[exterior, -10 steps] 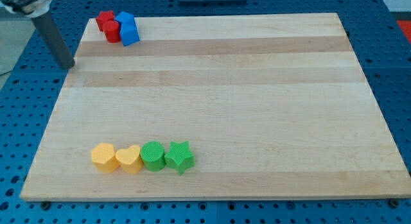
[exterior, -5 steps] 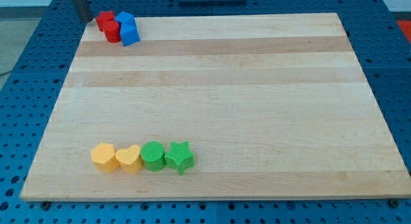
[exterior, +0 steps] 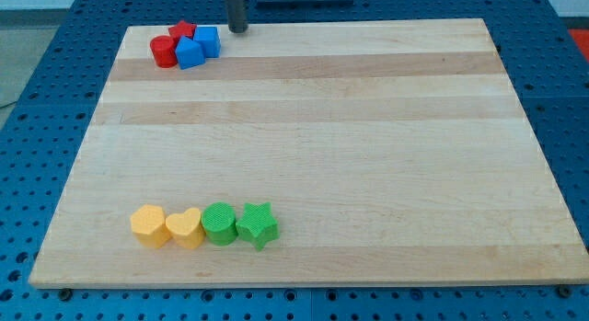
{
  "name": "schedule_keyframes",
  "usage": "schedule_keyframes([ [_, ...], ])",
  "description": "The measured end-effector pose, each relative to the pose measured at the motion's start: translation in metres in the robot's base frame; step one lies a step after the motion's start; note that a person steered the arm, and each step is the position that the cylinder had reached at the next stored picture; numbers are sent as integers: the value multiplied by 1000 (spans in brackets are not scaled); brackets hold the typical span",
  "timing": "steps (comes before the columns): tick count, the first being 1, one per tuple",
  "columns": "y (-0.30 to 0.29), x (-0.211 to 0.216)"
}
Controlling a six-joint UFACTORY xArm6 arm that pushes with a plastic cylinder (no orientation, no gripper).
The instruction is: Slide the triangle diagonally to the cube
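Note:
A tight cluster sits at the board's top left. It holds a blue triangle (exterior: pixel 189 54), a blue cube (exterior: pixel 208 40) up and to the right of it and touching it, a red star (exterior: pixel 182 30) and a red cylinder (exterior: pixel 164 51). My rod comes down from the view's top. My tip (exterior: pixel 237 30) rests at the board's top edge, just right of the blue cube and a small gap apart from it.
A row of blocks stands near the bottom left: a yellow hexagon-like block (exterior: pixel 148 225), a yellow heart (exterior: pixel 185 229), a green cylinder (exterior: pixel 219 223) and a green star (exterior: pixel 258 224). The wooden board (exterior: pixel 368 155) lies on a blue perforated table.
My rod swept from the board's left side up and across the top to the right. The red and blue cluster shifted slightly right and turned, with the blue cube now at its right.

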State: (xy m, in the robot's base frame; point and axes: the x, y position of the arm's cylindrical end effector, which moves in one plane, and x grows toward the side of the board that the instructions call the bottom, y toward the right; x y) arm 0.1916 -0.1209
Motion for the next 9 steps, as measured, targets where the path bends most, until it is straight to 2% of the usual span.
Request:
schedule_keyframes([
  [1, -48, 3],
  [2, -80, 32],
  [4, -31, 111],
  [7, -20, 141],
  [8, -54, 121],
  [9, -87, 142],
])
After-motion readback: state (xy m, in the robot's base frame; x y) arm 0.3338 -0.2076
